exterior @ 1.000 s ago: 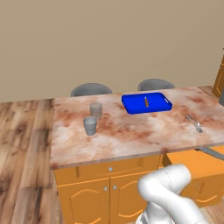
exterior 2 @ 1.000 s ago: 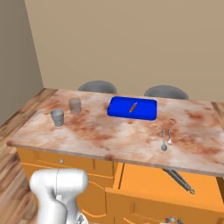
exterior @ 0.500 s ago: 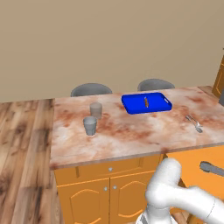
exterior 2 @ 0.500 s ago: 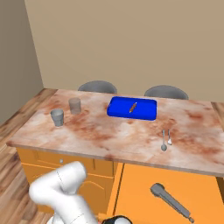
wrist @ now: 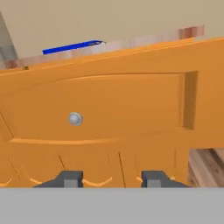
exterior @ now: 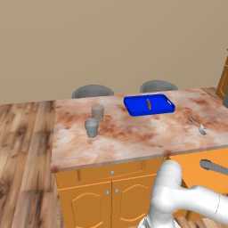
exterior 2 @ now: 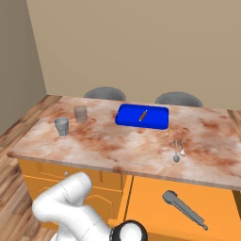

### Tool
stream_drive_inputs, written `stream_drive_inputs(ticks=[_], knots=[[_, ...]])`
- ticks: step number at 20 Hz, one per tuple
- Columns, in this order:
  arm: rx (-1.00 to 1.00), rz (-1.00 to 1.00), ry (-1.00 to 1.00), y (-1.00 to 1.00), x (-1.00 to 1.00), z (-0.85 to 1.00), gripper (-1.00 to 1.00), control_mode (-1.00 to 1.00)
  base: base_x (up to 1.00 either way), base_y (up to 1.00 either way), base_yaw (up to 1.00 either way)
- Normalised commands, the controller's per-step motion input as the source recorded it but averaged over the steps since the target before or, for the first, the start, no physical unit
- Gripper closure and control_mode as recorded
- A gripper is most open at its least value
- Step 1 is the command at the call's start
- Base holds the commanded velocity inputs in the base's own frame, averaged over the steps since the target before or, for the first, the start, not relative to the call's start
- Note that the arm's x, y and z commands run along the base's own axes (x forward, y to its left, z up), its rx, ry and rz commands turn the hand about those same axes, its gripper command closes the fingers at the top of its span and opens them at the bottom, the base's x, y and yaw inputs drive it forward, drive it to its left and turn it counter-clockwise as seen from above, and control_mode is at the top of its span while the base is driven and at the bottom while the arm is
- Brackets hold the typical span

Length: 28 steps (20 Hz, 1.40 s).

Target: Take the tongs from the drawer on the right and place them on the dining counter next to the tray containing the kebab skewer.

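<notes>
Orange wood, red-brown marble, one bright blue tray.

The counter (exterior 2: pixel 141 150) top is reddish-brown marbled stone over orange-brown cabinets. On it the tray (exterior 2: pixel 142 116) is bright blue, its skewer (exterior 2: pixel 142 115) orange-brown; left of the tray two cups (exterior 2: pixel 61 126) are grey, right of it two utensils are silver. The orange drawer (exterior 2: pixel 155 207) holds dull-grey tongs (exterior 2: pixel 184 209). Below the counter, the knob (wrist: pixel 75 118) is silver and the fingertips (wrist: pixel 70 179) dark grey.

You see two grey cups (exterior: pixel 95 120) standing near each other at the left, two small shiny utensils (exterior 2: pixel 178 149) lying right, and two grey chair backs (exterior 2: pixel 104 93) behind.
</notes>
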Motion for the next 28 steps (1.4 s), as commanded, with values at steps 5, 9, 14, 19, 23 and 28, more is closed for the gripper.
stream_drive_inputs(ticks=[5,9,14,19,23,28], knots=[[0.00,-0.18,0.01,0.18,-0.64,0.97,-1.00,-1.00,0.00,0.00,0.00],[-0.08,-0.12,0.00,0.53,-0.72,1.00,-1.00,-1.00,0.00,0.00,0.00],[-0.27,0.00,0.00,0.98,-0.68,0.97,-1.00,-1.00,0.00,0.00,0.00],[-0.39,0.08,0.00,1.00,-0.45,0.56,-1.00,-1.00,0.00,0.00,0.00],[-0.42,0.12,0.03,1.00,-0.13,0.39,-1.00,-1.00,0.00,0.00,0.00],[-0.42,0.06,0.12,1.00,0.00,0.37,-1.00,-1.00,0.00,0.00,0.00]])
